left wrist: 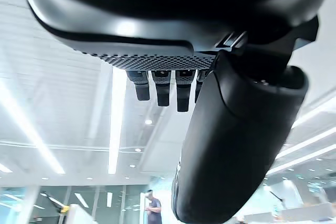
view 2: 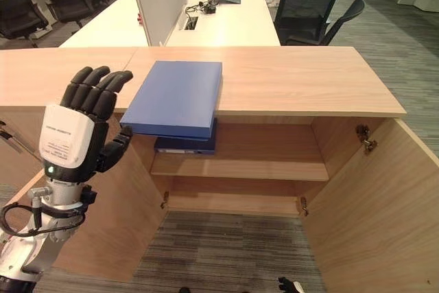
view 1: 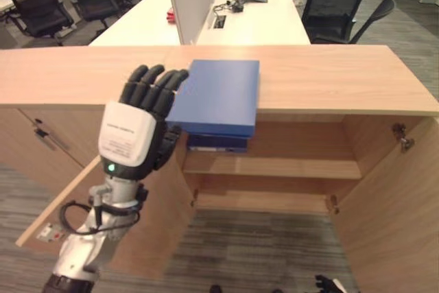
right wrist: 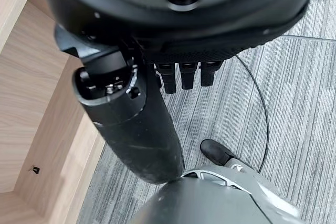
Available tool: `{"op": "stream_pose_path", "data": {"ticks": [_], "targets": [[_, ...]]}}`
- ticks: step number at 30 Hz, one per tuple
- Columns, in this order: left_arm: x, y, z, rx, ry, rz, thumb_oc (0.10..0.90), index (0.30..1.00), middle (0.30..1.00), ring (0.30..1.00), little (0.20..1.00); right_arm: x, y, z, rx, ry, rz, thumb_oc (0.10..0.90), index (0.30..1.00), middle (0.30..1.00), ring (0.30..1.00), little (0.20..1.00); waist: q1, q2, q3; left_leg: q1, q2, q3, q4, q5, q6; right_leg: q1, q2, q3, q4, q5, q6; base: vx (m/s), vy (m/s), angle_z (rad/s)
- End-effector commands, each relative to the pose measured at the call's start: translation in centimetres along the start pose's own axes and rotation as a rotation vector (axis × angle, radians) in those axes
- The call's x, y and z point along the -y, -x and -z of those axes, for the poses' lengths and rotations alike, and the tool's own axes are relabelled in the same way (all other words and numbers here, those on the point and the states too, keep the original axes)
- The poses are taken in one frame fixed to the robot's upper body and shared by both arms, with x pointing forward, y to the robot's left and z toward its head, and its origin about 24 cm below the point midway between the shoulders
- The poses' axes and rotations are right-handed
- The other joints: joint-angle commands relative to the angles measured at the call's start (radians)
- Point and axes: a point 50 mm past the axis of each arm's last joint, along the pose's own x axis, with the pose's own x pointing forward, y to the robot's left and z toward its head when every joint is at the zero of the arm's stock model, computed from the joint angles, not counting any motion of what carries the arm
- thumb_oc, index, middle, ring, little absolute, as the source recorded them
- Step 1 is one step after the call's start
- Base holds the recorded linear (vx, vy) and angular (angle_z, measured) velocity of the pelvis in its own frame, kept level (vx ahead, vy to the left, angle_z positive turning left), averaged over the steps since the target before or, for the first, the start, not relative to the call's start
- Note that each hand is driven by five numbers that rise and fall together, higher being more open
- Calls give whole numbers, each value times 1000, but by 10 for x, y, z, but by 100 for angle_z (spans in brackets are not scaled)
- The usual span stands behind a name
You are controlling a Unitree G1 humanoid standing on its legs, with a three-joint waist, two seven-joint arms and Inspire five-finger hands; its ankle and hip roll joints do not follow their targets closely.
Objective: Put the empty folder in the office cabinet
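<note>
Two blue folders show at the open light-wood office cabinet [view 1: 384, 190]. One flat blue folder [view 1: 219, 95] lies on the cabinet's wooden top [view 1: 329, 77], its near edge jutting out over the opening. The other, a darker blue folder [view 1: 217, 143], lies on the upper shelf [view 1: 274, 166] just below that overhanging edge. Both cabinet doors stand open, one to the left and one to the right. The left hand [view 1: 137, 125] is raised just left of the top folder, its fingers [view 1: 154, 84] straight and slightly spread, holding nothing; whether the fingertips touch the folder's left edge cannot be told. The right hand [right wrist: 157, 93] hangs low over the grey carpet [right wrist: 294, 108] beside the cabinet's right door, its fingers relaxed and empty. Beyond the cabinet stand white desks [view 1: 260, 22] and black office chairs [view 1: 336, 8].
</note>
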Motion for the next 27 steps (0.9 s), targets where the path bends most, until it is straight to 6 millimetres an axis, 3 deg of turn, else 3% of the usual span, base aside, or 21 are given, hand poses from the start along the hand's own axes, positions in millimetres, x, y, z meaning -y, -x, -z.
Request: {"op": "stream_pose_path", "data": {"ticks": [1,8,14,27], "targets": [[-27,-43,-4,103,-1,-203,800,900,900,900,900,2,-3,-13,56,65,-8,800,900,900,900,900,-19,4,44,-1,-18,-31,0,-64,-44,67,21,-28,67,-173,56,-16,4,-14],[-3,-46,-10,49,130,-136,800,900,900,900,900,7,-3,-12,50,47,14,800,900,900,900,900,-46,17,52,3,-17,-23,2,-64,-42,70,21,-14,65,-174,53,-4,1,-4],[19,-44,-13,8,176,-58,800,900,900,900,900,8,-2,-8,36,40,22,800,900,900,900,900,-62,10,50,14,-14,-17,2,-67,-40,80,25,-6,59,-174,50,0,0,0],[34,-58,10,-36,16,-5,800,900,900,900,900,6,-1,-2,15,31,15,800,900,900,900,900,-74,-24,33,18,-10,12,-7,-74,-41,83,33,16,16,-144,64,-2,-6,-8]]}}
